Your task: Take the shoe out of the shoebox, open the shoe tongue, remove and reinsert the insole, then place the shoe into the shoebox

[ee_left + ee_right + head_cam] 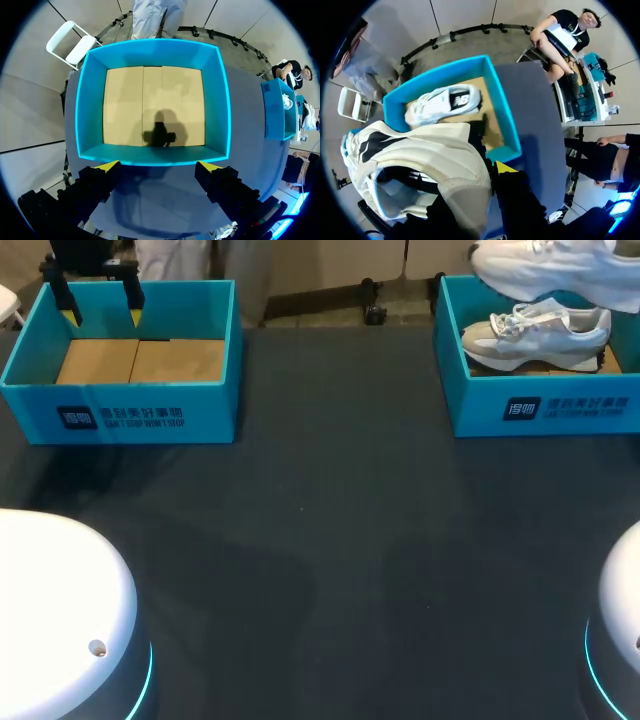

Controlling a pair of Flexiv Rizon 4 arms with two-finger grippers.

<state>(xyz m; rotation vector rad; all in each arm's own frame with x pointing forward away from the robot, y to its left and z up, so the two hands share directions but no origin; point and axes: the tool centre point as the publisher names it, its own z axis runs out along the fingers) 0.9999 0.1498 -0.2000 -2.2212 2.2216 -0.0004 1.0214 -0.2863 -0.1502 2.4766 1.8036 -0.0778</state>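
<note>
Shoe [545, 262] [420, 150], white and grey, is held up in the air over the right shoebox [540, 410] [507, 115], at the table's far right corner; the right gripper [486, 172] grasps the shoe at its heel end, with one yellow fingertip [505, 167] showing beside the heel and the other hidden by the shoe; a second shoe [535, 335] [442, 102] sits upright inside that box; on the far left of the dark table [330, 540] stands the left shoebox [120, 415] [220, 100], blue with a bare cardboard floor; the left gripper [102, 312] [159, 167] hangs above it, fingers spread wide and holding nothing.
</note>
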